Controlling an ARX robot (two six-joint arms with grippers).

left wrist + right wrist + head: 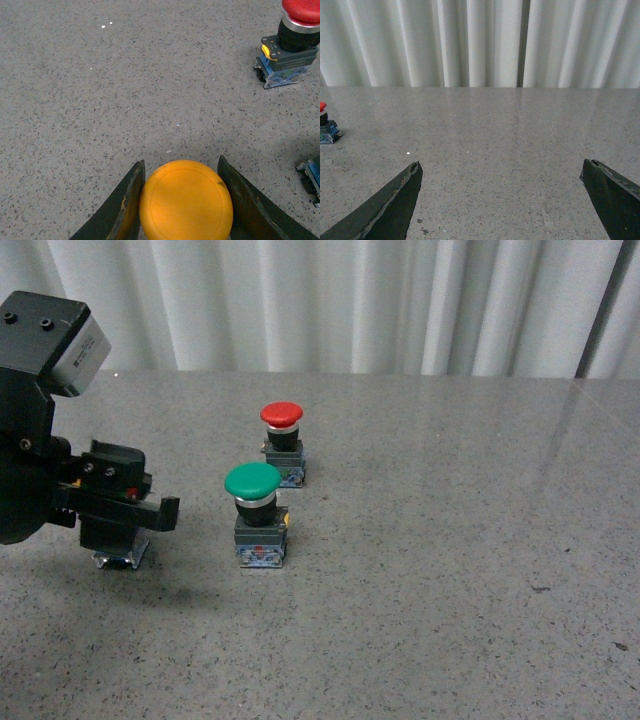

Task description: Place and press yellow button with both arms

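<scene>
The yellow button (186,201) shows its wide yellow cap in the left wrist view, clamped between my left gripper's (180,165) two black fingers (126,205). In the front view my left gripper (122,525) is low over the table at the left. It hides the cap, and only the button's blue-clipped base (120,559) shows at the tabletop. My right gripper (501,167) is open and empty above bare table. It does not show in the front view.
A green-capped button (252,482) stands upright right of my left gripper. A red-capped button (281,416) stands behind it, and also shows in the left wrist view (296,35) and the right wrist view (324,125). The grey speckled table (450,540) ends at white curtains.
</scene>
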